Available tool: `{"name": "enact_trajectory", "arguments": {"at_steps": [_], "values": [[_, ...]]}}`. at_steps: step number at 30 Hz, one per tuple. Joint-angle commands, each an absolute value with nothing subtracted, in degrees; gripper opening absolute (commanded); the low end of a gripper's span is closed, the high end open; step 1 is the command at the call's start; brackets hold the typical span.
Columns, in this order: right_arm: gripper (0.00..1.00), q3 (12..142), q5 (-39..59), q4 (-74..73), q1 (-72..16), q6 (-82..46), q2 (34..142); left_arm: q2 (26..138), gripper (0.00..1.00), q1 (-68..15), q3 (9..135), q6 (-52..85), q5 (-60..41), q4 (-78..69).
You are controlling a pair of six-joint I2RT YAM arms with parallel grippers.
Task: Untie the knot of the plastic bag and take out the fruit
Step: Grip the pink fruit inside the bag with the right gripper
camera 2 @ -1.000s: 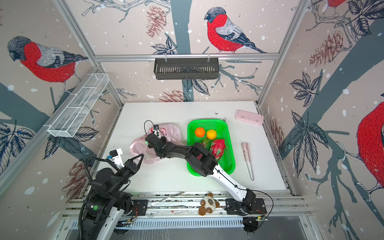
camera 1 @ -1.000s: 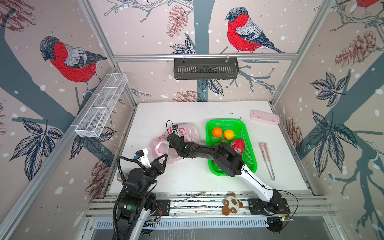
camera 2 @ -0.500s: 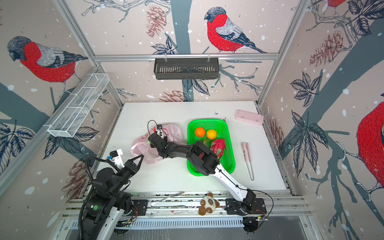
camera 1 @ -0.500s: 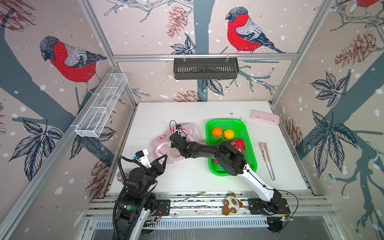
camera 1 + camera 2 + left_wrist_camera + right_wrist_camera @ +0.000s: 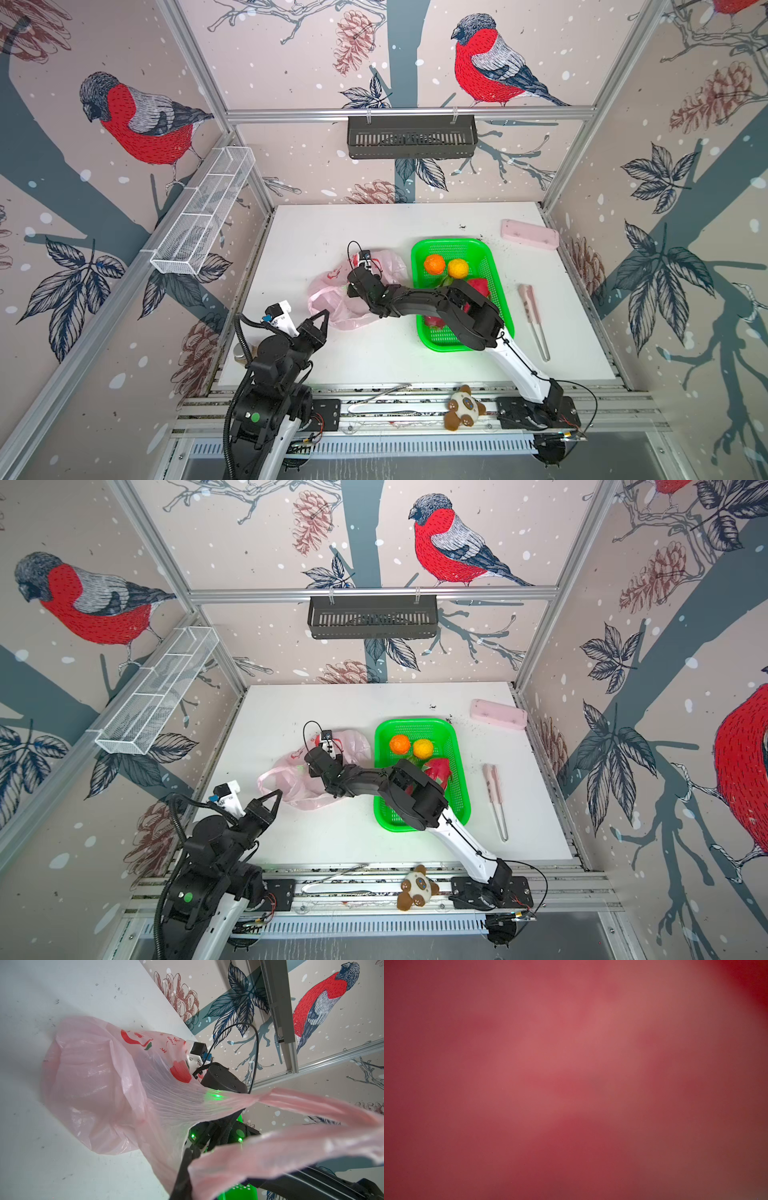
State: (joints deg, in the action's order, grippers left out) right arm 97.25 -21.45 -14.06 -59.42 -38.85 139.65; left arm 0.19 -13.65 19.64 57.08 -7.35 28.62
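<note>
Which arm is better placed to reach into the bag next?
Right. The right gripper sits inside the plastic bag; the left gripper is shut on its handle, holding the mouth open.

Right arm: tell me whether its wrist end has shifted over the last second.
Yes. The right arm has edged slightly rightward, closer to the green basket.

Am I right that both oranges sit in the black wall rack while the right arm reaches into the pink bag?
Not quite: the oranges sit in the green basket on the table, not the black wall rack, as both top views show. The right arm does reach into the pink bag.
</note>
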Motion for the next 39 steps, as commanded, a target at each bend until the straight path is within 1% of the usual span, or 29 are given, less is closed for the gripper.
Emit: {"name": "enact_trajectory", "arguments": {"at_steps": [1, 7, 16, 28, 39], "values": [[0.39, 95.8, -21.0, -14.9, -59.2, -39.0, 138.1, 0.1, 0.0, -13.7, 20.4, 57.7, -4.3, 29.8], [0.35, 93.5, -20.0, -15.9, -59.2, -38.5, 136.2, 0.0, 0.0, -13.7, 20.6, 57.9, -2.4, 30.2], [0.33, 89.7, -18.2, -16.0, -59.9, -37.2, 132.2, 0.0, 0.0, -13.7, 19.0, 57.8, -0.3, 28.3], [0.32, 84.1, -16.1, -14.2, -61.1, -37.4, 124.1, 0.0, 0.0, -13.7, 17.1, 57.4, -0.1, 27.0], [0.31, 81.0, -14.4, -12.9, -61.1, -38.5, 118.9, 0.1, 0.0, -13.7, 16.9, 57.2, 0.0, 27.4]]}}
